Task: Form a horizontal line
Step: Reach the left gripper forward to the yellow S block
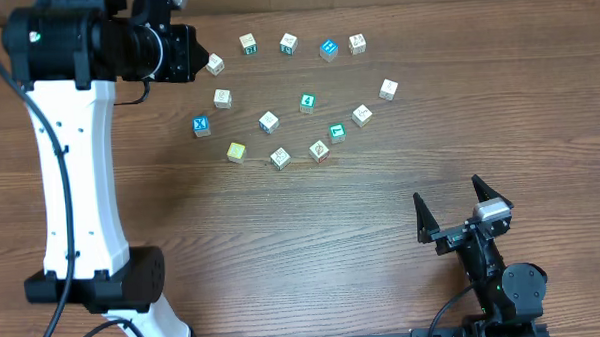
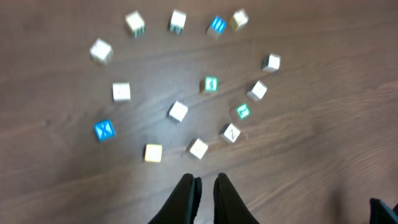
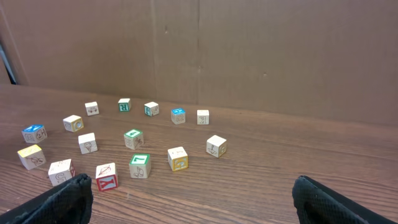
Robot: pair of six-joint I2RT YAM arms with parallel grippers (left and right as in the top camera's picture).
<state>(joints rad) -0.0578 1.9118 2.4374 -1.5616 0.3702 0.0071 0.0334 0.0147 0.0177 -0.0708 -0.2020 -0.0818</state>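
Four cubes lie in a shallow curve on the wood table: a pale yellow cube, two white cubes with drawings, and a green cube with a white letter. My left gripper hangs high over the table with its jaws nearly together and nothing between them. From overhead, the left gripper is at the far left, beside a white cube. My right gripper stands wide open near the front right, well short of the cubes.
Several more cubes ring the group, among them a blue cube at the left, another blue cube at the back and a teal-green cube in the middle. The left arm's white link spans the table's left side.
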